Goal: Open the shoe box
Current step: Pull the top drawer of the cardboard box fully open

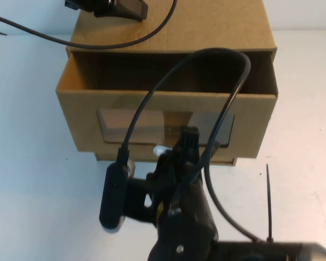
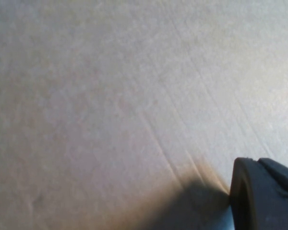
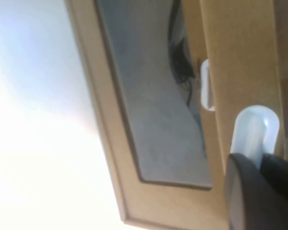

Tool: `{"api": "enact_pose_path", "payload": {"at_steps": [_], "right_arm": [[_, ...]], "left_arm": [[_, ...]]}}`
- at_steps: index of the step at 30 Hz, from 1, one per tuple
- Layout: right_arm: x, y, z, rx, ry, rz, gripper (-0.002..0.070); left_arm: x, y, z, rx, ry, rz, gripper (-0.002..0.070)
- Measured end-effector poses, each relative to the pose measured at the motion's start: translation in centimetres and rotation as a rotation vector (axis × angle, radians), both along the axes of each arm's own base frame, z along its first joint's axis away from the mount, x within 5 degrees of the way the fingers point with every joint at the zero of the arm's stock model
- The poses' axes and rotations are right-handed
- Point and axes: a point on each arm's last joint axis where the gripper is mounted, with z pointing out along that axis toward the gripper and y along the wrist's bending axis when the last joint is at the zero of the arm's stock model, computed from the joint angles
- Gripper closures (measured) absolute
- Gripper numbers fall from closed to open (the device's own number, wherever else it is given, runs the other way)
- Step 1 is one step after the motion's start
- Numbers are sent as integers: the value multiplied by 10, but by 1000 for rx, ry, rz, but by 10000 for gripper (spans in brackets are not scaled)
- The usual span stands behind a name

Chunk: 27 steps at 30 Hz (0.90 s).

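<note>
1. Shoe box (image 1: 168,27) sits in the middle of the white table (image 1: 27,179). It is the drawer kind. Its drawer (image 1: 87,117) sticks part way out toward the robot, and a dark gap shows behind the front wall.
2. The right gripper (image 1: 176,148) is low at the drawer's front wall, just under the shiny window (image 1: 130,126). Its fingers are squeezed almost fully together. A small white tab (image 3: 206,86) sits on the front wall close by, and the fingers have hold of it.
3. The left gripper (image 1: 119,6) is on the box's top, at the far end.
4. The job looks about half done. To do this step well, the right arm should pull straight back toward the robot, slow and level, so the drawer does not jam sideways.
5. The left arm should press down so the outer box does not slide along.
6. The black cable (image 1: 228,109) loops over the drawer and could snag.
</note>
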Motion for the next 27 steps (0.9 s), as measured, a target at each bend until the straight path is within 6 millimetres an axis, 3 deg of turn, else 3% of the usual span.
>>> {"api": "enact_pose_path", "payload": {"at_steps": [16,27], "right_arm": [[-61,-7,22,48,136,21,669],[-67,-11,23,47,174,6,669]], "left_arm": [[1,0,0,4,4,11,680],[1,0,0,4,4,11,680]]}}
